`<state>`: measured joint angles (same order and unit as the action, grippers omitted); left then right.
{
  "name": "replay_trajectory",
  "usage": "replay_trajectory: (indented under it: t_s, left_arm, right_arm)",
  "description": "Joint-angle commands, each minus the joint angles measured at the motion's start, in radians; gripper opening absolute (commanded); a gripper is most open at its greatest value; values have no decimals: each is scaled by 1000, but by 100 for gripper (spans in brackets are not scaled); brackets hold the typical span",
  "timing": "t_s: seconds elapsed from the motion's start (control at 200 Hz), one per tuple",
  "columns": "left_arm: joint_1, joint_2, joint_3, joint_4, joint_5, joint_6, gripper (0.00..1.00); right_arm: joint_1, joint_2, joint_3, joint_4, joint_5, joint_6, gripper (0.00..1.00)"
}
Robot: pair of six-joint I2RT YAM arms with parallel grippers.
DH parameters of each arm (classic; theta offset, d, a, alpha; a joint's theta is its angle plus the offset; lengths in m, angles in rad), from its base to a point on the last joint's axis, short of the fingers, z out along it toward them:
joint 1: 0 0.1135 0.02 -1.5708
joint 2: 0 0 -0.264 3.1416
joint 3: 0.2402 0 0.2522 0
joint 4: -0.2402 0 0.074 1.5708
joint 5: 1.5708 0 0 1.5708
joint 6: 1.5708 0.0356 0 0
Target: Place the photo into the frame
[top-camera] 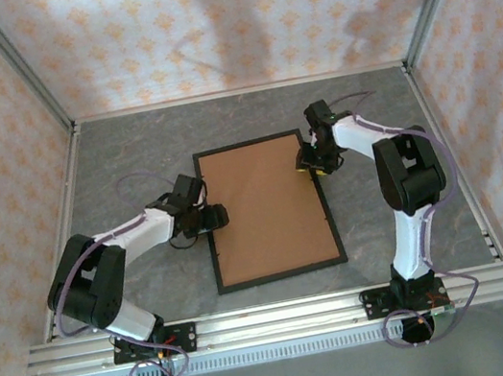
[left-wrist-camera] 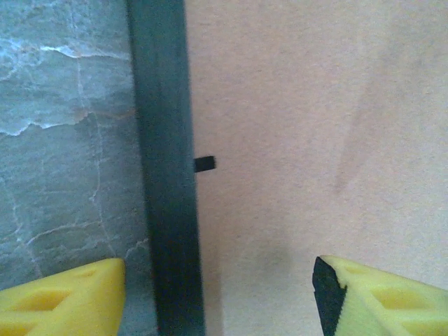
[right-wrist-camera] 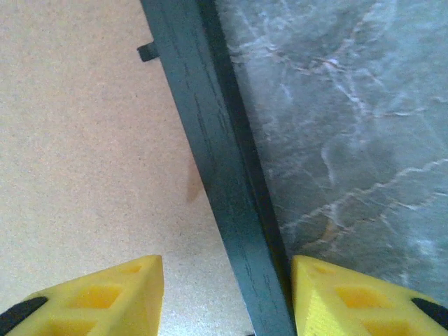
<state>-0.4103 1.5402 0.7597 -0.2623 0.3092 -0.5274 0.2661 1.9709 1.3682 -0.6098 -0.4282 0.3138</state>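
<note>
Frame (top-camera: pixel 280 276) lies mid table (top-camera: pixel 128 151), brown board (top-camera: pixel 264 205) in it. My left claw (left-wrist-camera: pixel 218 280) & right claw (right-wrist-camera: pixel 227 280) both apart, straddling its side rails. Risk: fingertip snags a rail when lifting, frame skews.

Frame (top-camera: pixel 283 275): thin black rectangle, flat on table (top-camera: pixel 128 151) centre, brown backing board (top-camera: pixel 265 207) filling it.

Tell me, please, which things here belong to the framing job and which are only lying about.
Belong: frame, backing board inside it, left gripper and right gripper, each open astride a frame rail.
Only surroundings: grey table, patterned walls.
</note>
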Motion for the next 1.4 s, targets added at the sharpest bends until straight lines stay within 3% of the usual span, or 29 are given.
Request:
replay_trajectory:
  t_s: [0.0,0.34,0.485,0.596,0.661,0.746,0.906,1.156,1.396]
  left_arm:
    - [-78,-29,-45,68,120,-53,68]
    - [-250,-200,-177,187,134,-196,66]
    - [-266,-310,-192,116,132,-98,67]
    - [-248,-405,-135,-55,-36,34,71]
    - [-196,-436,-111,-98,-108,73,74]
    - [-71,-435,-101,-61,-125,91,80]
    - [126,-241,1,56,-81,130,91]
    - [175,170,325,-30,-120,291,94]
    - [186,415,547,-108,-121,383,94]
  right_arm:
    - [7,37,48,46,-95,42,50]
    - [50,222,353,30,-144,88,52]
    - [109,296,538,-73,-136,32,55]
    - [112,240,566,-172,27,-57,59]
    - [110,156,503,-193,155,-101,64]
    - [106,14,350,-173,288,-121,72]
    - [85,-248,15,-119,406,-84,87]
    - [12,-535,-347,-116,439,20,97]
    - [10,-602,-508,-65,406,114,98]
